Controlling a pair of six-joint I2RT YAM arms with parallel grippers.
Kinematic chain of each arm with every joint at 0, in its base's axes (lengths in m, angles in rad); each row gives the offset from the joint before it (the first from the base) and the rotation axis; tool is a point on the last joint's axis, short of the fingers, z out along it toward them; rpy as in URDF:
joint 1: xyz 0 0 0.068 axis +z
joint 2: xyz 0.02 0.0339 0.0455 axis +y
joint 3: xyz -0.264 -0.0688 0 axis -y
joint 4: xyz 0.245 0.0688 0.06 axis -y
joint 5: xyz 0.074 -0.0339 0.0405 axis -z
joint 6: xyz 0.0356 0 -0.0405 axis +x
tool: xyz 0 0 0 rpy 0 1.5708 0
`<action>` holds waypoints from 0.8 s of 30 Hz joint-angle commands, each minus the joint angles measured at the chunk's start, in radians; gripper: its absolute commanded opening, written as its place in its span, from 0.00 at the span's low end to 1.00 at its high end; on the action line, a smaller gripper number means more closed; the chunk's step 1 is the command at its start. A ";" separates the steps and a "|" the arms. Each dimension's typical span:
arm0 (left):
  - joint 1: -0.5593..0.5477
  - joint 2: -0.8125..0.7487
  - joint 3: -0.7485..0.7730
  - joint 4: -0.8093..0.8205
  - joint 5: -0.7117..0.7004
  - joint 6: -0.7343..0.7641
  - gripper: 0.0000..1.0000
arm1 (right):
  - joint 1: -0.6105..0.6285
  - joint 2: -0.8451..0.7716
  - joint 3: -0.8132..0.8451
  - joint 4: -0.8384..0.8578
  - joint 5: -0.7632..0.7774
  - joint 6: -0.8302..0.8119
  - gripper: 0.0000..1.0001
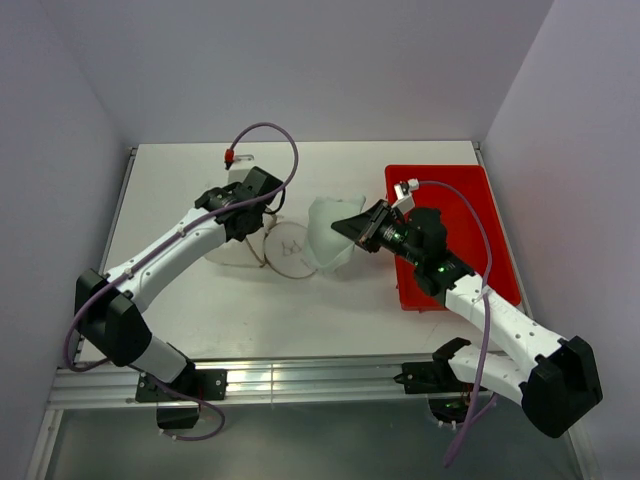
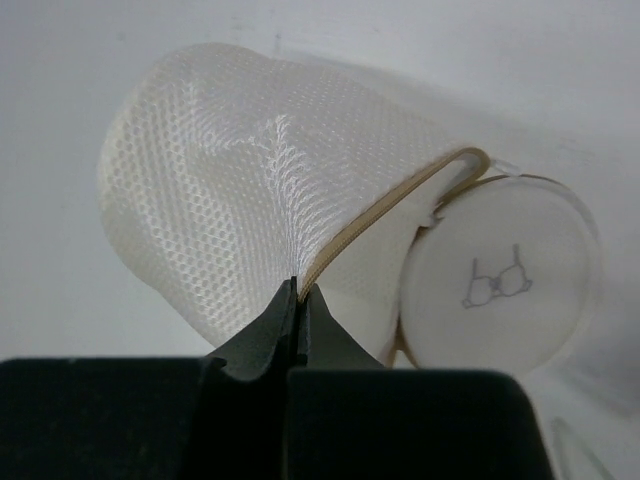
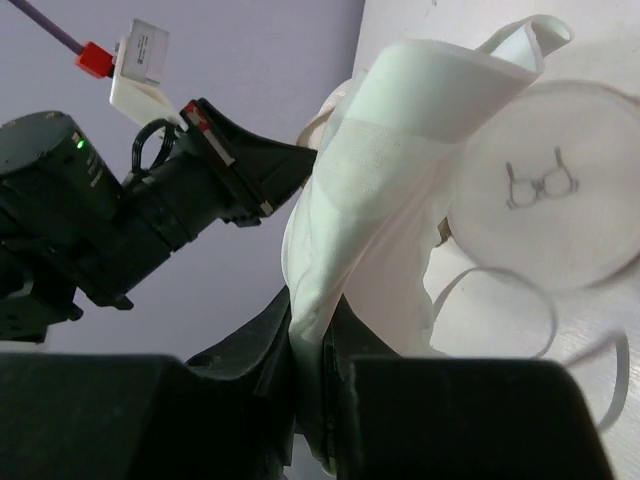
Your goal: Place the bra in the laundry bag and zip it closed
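The cream mesh laundry bag (image 1: 285,248) lies mid-table, its round face with the dark bra outline turned up. In the left wrist view the bag (image 2: 250,200) bulges up, its disc face (image 2: 495,290) at the right. My left gripper (image 1: 252,207) (image 2: 298,290) is shut on the bag's tan zipper edge. The white bra (image 1: 332,235) hangs just right of the bag. My right gripper (image 1: 352,230) (image 3: 312,320) is shut on the bra's fabric (image 3: 400,160), holding it above the table beside the disc face (image 3: 545,190). A thin strap loops on the table.
A red plastic tray (image 1: 480,215) lies at the right under my right arm. Purple cables arc over both arms. Grey walls close the table at the back and both sides. The metal rail runs along the near edge.
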 commanded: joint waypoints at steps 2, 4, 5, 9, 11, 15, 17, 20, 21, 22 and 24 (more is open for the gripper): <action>-0.016 -0.090 -0.039 0.119 0.147 0.039 0.00 | -0.008 -0.012 0.036 -0.029 -0.008 -0.022 0.00; -0.022 -0.107 -0.049 0.136 0.182 0.041 0.00 | -0.008 -0.003 0.033 0.006 -0.015 -0.013 0.00; -0.025 -0.112 -0.051 0.147 0.213 0.036 0.00 | -0.008 0.003 0.037 0.012 -0.018 -0.011 0.00; -0.055 -0.126 -0.033 0.170 0.274 0.032 0.00 | 0.006 0.046 0.071 0.008 -0.033 -0.013 0.00; -0.064 -0.113 -0.005 0.167 0.290 0.035 0.00 | 0.026 0.069 0.079 0.011 -0.039 -0.010 0.00; -0.075 -0.089 0.018 0.171 0.328 0.035 0.00 | 0.079 0.091 0.093 -0.009 -0.012 -0.019 0.00; -0.082 -0.087 0.018 0.190 0.333 0.027 0.00 | 0.099 0.114 0.102 -0.020 0.001 -0.020 0.00; -0.085 -0.078 0.024 0.198 0.348 0.024 0.00 | 0.136 0.144 0.105 -0.003 0.008 -0.011 0.00; -0.087 -0.078 0.027 0.199 0.350 0.024 0.00 | 0.156 0.152 0.106 0.002 0.013 -0.011 0.00; -0.088 -0.073 0.029 0.201 0.362 0.025 0.00 | 0.164 0.167 0.113 0.002 0.015 -0.011 0.00; -0.094 -0.073 0.032 0.207 0.376 0.027 0.00 | 0.176 0.186 0.114 0.005 0.024 -0.008 0.00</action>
